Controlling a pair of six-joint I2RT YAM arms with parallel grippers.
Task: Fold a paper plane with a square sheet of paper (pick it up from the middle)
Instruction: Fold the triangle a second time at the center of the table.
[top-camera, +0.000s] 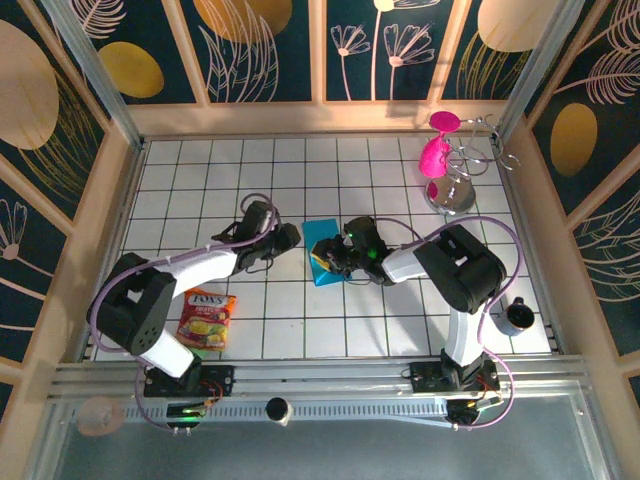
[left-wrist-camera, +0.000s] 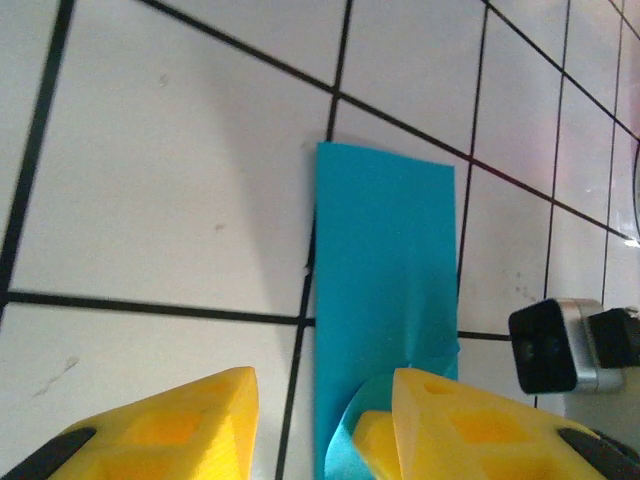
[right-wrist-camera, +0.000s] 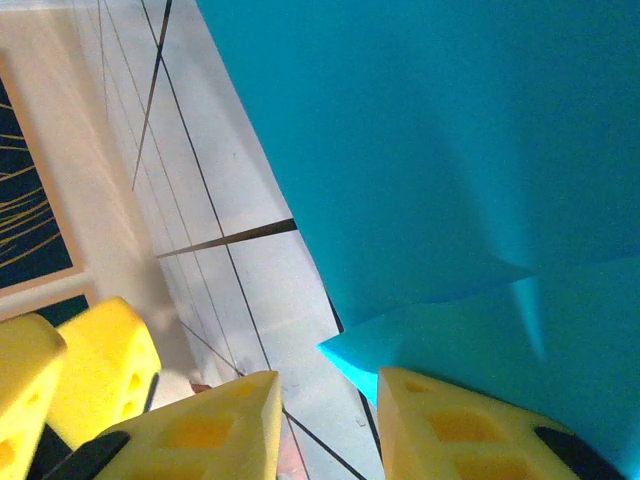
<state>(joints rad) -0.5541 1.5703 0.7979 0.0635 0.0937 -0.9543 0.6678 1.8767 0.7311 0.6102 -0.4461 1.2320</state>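
The square sheet of paper (top-camera: 326, 252) is lying flat on the white tiled table (top-camera: 300, 170), well apart from the rack of pink goblets (top-camera: 437, 150), off toward the arm bases and over to the left arm's side of it. It isn't a square right now, more of a long narrow turquoise strip. On the left wrist cam (left-wrist-camera: 385, 300) the near end curls up off the tiles. On the right wrist cam (right-wrist-camera: 430, 150) I can see two layers, one lying over the other, with a sharp corner poking out.

Both grippers are near the sheet, on the side away from the goblets. The left gripper (top-camera: 290, 238) is above the tiles, just short of the edge farthest from the rack. Its yellow fingers stand apart (left-wrist-camera: 322, 378), and the curled end of the paper lies below and beyond them, right by the right gripper's fingertip. I can't tell if it actually touches. The right gripper (top-camera: 330, 262) is at the end nearest the arm bases, jaws apart too (right-wrist-camera: 328, 378), with that paper corner just beyond the gap and nothing pinched that I can see.

The red-and-yellow snack packet (top-camera: 207, 318) is farther again from the goblets, past the left arm and near the front edge.
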